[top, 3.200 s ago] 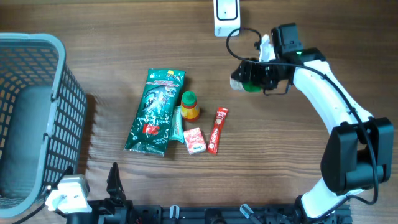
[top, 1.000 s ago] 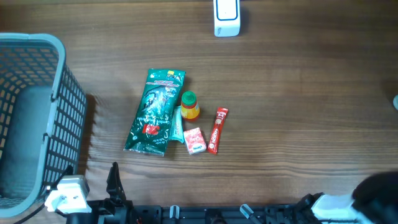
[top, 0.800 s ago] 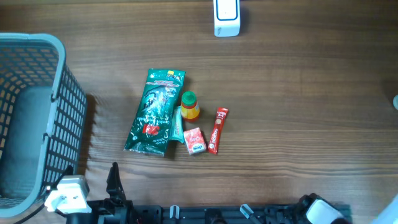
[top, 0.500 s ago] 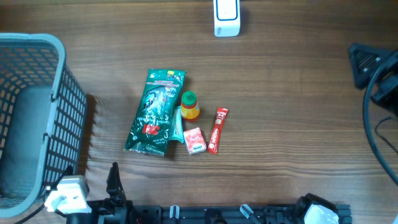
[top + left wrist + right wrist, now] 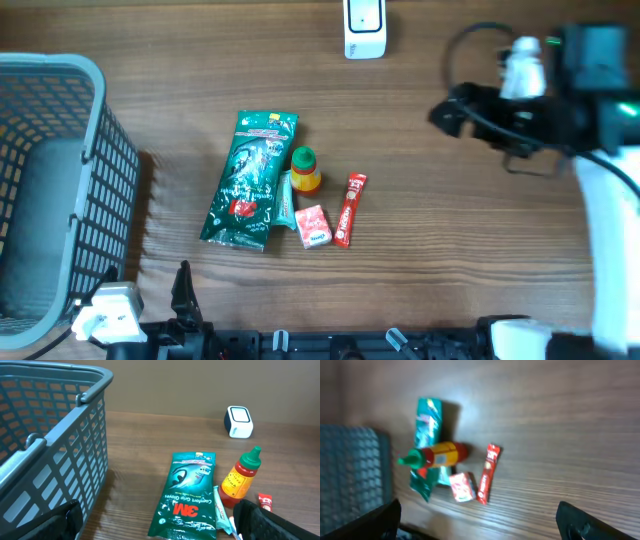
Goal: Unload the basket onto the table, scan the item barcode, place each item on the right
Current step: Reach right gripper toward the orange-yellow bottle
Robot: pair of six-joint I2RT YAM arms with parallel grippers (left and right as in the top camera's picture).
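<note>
Red sachet (image 5: 349, 209), small box (image 5: 313, 226) and sauce bottle (image 5: 305, 170) crowd against the glove packet (image 5: 250, 180) mid-table, so the right gripper (image 5: 440, 114), wide open, empty and well apart, could snag two or topple the bottle.
</note>
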